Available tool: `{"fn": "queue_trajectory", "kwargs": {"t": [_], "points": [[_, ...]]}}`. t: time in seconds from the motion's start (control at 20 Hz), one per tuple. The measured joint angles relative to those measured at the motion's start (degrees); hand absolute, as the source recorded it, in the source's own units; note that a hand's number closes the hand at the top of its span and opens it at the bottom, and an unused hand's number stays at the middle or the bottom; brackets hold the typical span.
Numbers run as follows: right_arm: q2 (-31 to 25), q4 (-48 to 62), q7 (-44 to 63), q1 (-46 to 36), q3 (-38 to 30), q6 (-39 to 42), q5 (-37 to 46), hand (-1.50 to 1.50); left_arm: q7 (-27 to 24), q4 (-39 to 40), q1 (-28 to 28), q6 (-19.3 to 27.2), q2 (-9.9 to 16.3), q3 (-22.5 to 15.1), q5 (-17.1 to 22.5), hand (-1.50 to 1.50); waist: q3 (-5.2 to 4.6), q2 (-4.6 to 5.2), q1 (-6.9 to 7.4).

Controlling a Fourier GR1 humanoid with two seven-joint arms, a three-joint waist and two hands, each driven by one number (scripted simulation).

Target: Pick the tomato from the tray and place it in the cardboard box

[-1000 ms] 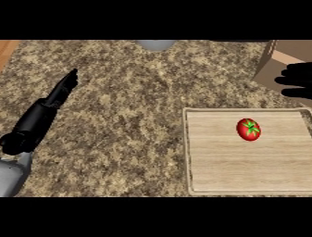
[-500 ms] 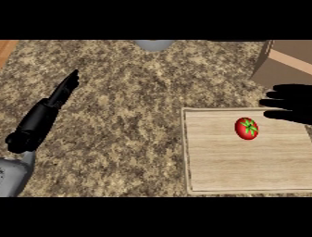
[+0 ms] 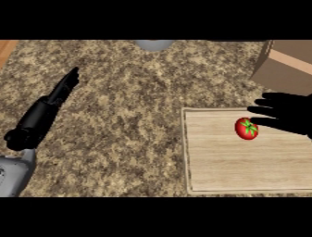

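Tomato (image 3: 246,128) on tray (image 3: 254,171) at lower right of frame; box (image 3: 296,65) at upper right, both on tabletop (image 3: 131,115).

My right hand (image 3: 300,115) has dropped from up beside the cardboard box (image 3: 296,65) down over the tray (image 3: 254,173). My straight fingertips (image 3: 257,121) now reach the tomato (image 3: 246,128), which was well below them a second ago.
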Motion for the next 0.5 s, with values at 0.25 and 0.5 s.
{"fn": "queue_trajectory", "kwargs": {"t": [0.25,0.5], "points": [[3.8,2.0,-0.9,0.0,-1.1,0.1,4.7,-1.5,0.9,-1.3,0.8,-1.1,-1.4,0.9,-1.3,0.0,0.01,0.04,0.17],[7.6,3.2,-0.5,0.6,-0.8,-1.0,10.9,-1.5,-0.4,-0.5,1.3,-2.8,-1.8,2.8,-2.2,0.0,-0.01,0.03,0.12]]}}
